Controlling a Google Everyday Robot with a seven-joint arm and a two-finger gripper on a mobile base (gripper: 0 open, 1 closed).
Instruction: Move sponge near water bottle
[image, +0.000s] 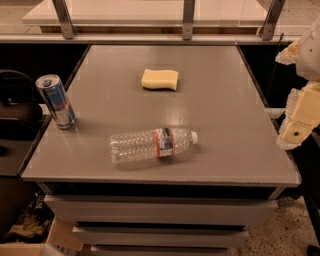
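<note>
The pale yellow sponge lies flat on the grey table top, toward the back and near the middle. The clear water bottle lies on its side nearer the front, white cap pointing right, red-and-dark label round its middle. About a bottle's width of bare table separates them. My gripper with cream-coloured fingers hangs at the right edge of the view, beyond the table's right edge, away from both objects and holding nothing.
A blue and silver drink can stands upright at the table's left edge. A metal rail with posts runs behind the table. Drawers sit below the front edge. A dark object is at the left.
</note>
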